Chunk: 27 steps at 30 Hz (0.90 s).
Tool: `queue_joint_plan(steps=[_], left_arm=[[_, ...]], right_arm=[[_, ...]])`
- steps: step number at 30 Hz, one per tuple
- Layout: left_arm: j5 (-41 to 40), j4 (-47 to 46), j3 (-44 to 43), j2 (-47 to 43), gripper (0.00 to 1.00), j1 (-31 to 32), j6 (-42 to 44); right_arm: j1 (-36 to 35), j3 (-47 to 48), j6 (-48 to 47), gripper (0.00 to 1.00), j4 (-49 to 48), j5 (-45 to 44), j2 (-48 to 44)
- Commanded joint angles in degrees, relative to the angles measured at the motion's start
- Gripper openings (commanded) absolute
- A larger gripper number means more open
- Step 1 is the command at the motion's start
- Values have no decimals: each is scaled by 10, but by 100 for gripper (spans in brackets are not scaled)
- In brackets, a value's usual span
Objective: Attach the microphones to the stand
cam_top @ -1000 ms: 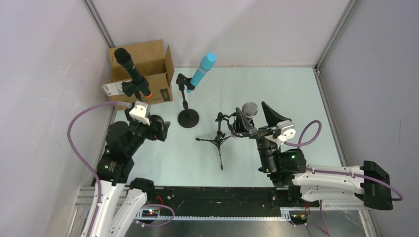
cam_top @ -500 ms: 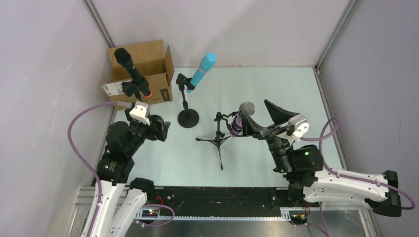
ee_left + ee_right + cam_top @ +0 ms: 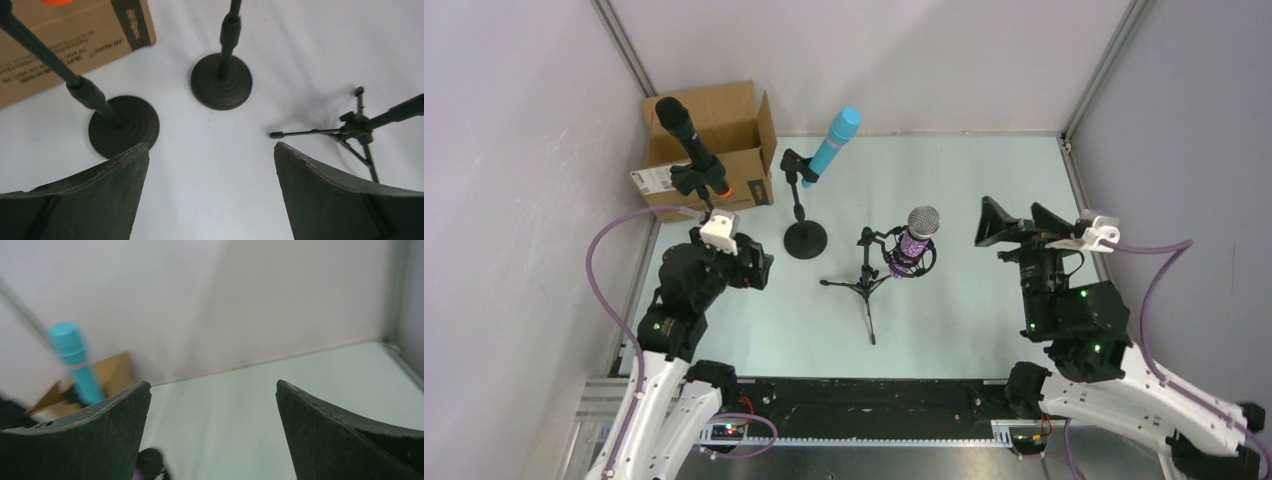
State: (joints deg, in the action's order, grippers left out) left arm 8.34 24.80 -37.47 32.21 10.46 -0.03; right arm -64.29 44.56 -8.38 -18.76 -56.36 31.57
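- Rightward went the right fingers, off the purple microphone; they stand wide and empty.
- Left fingers: wide, holding nothing.
- Three microphones sit in three stands: black microphone, turquoise microphone, and the purple on the tripod.
- One cardboard box sits on the worktop.

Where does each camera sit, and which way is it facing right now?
Top external: above and behind, looking down on the table; left arm and right arm show.
Left wrist: faces down at the two round stand bases, through the open left tool.
Right wrist: faces the back wall, through the open right tool.
Shared: turquoise microphone, top and right wrist.
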Motion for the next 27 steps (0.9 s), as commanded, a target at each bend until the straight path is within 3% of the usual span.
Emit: queue_joint_plan(steps=[1, 6, 7, 10, 18, 23, 27], left_arm=[[-8, -30, 27, 7, 98, -26, 23], [3, -39, 60, -2, 98, -62, 37], [3, -45, 64, -1, 98, -66, 41], [3, -69, 87, 8, 98, -90, 51], [34, -190, 144, 54, 98, -161, 57], [41, -347, 195, 90, 98, -180, 34], [25, -452, 222, 127, 98, -184, 6]], right_arm=[[161, 24, 224, 99, 311, 31, -28], [377, 16, 363, 99, 441, 234, 35], [424, 9, 370, 99, 442, 249, 46], [477, -39, 377, 99, 410, 250, 94], [535, -187, 250, 100, 93, 215, 185], [600, -273, 232, 100, -64, 231, 240], [608, -317, 196, 99, -184, 251, 287]])
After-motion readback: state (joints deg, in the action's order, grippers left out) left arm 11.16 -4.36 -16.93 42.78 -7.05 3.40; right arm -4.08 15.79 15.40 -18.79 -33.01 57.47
